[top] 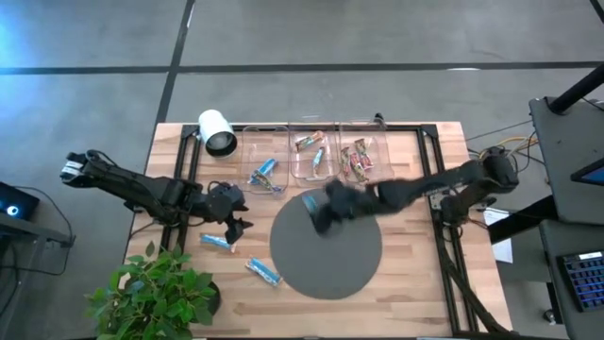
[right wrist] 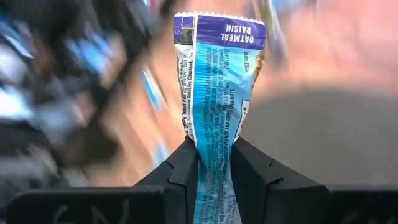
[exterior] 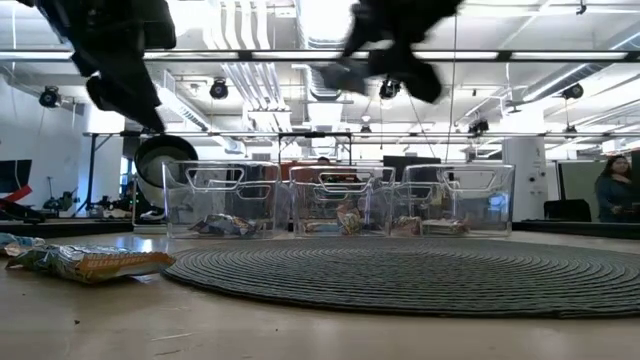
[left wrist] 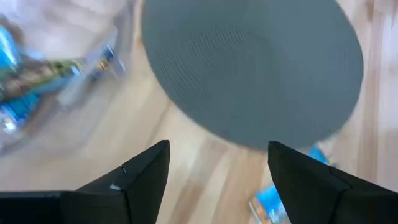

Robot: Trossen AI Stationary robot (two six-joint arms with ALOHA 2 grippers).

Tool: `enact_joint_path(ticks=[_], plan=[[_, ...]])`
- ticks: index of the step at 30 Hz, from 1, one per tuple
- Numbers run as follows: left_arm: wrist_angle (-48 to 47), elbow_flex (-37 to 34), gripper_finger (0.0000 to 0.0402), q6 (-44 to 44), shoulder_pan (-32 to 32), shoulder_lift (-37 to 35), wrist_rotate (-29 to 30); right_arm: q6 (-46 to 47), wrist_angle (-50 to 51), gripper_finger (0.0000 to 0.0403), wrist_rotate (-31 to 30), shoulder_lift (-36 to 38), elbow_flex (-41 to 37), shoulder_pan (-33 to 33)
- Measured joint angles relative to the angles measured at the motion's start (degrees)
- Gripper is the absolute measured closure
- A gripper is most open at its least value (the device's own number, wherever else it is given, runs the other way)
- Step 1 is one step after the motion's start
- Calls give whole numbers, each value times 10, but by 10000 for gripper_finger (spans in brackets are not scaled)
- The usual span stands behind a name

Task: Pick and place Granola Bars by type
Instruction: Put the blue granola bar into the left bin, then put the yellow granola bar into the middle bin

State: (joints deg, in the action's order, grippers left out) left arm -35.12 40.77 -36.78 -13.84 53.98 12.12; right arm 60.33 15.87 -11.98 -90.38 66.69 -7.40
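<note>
Pinched between the right hand's (right wrist: 214,180) two fingers, a blue bar (right wrist: 214,106) marked oatmeal raisin is seen in the right wrist view, gripped around its middle with one half standing free. Its foil wrapper looks light, thin and probably slick, so a hold near the middle is likely steadier than one at an end.

From the left wrist view, the left hand (left wrist: 217,165) is shown spread wide and empty above bare wood beside the grey round mat (left wrist: 249,68); another blue bar (left wrist: 273,202) lies just beyond its finger.

In the high view, the right hand (top: 323,208) is placed over the mat's far-left rim, short of three clear bins (top: 316,151) along the far edge. Two blue bars (top: 215,242) lie near the surface's (top: 425,274) left edge.

Only the low view shows both hands raised well clear of the surface, with a bar (exterior: 90,262) lying at its left.
</note>
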Motion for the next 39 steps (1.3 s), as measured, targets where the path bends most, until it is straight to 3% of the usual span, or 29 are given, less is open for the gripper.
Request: enact_joint_path(ticks=[3, 6, 13, 17, 23, 27, 31, 35, 39], plan=[[-8, -1, 149, -8, -9, 0, -18, -14, -113, 335, 4, -16, 12, 67], [-6, 0, 149, -21, -23, -2, -21, -33, -182, 335, 55, -58, 46, 132], [6, 2, 149, -56, -53, -15, -20, -68, -184, 324, 170, -208, 209, 218], [8, 2, 149, -77, -67, -23, -16, -76, -99, 292, 176, -280, 311, 225], [8, 2, 149, -106, -102, -48, 41, -126, 66, 219, 169, -336, 428, 224], [6, 2, 149, -102, -110, -55, 38, -206, 146, 179, 114, -325, 468, 212], [5, 2, 149, -51, -111, -52, 5, -300, 221, 157, 105, -289, 490, 186], [1, 2, 149, -31, -111, -52, -37, -394, 311, 152, 101, -247, 491, 145], [-55, 2, 149, -24, -111, -44, -82, -437, 406, 156, 37, -213, 472, 95]])
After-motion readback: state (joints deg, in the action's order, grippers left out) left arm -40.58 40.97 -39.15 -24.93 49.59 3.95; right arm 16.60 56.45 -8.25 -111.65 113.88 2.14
